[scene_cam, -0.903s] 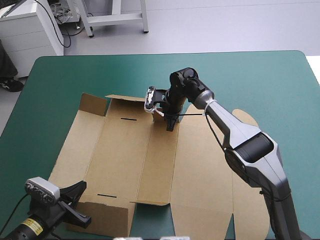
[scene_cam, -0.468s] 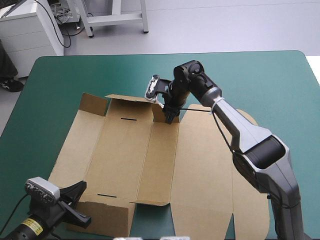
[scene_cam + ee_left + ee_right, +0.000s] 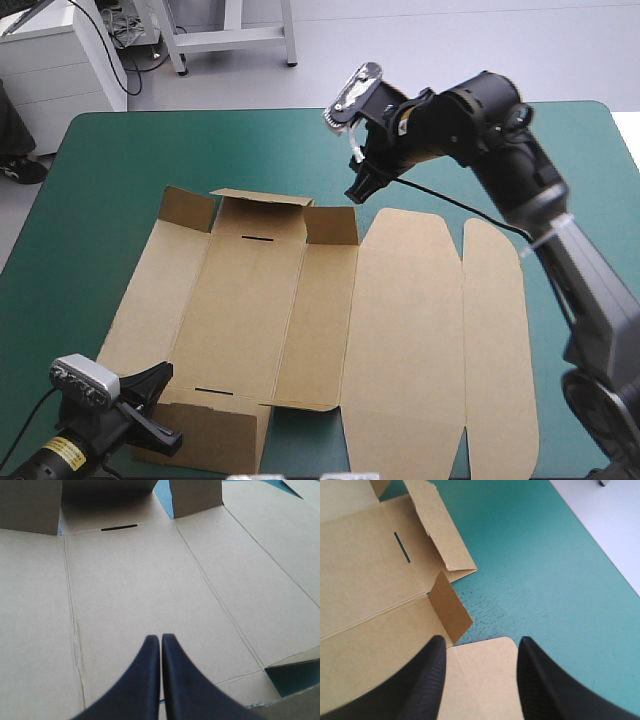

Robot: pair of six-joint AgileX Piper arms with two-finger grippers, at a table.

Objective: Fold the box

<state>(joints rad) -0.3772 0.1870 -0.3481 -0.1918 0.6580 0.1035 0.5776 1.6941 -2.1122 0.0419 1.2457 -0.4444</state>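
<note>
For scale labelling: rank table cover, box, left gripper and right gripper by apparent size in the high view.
Largest: table cover.
Then box.
Last, left gripper and right gripper, unranked: the left is nearer the camera.

The left tool (image 3: 161, 639) sits low, fingers together; the right tool (image 3: 480, 645) hangs raised, fingers apart.

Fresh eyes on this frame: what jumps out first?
The brown box, a cut sheet lying mostly flat across the middle of the teal-green table, with short flaps raised along its far edge. Next, the right gripper hangs above that far edge, fingers open, and the left gripper sits low over the sheet's near left corner, fingers shut.
</note>
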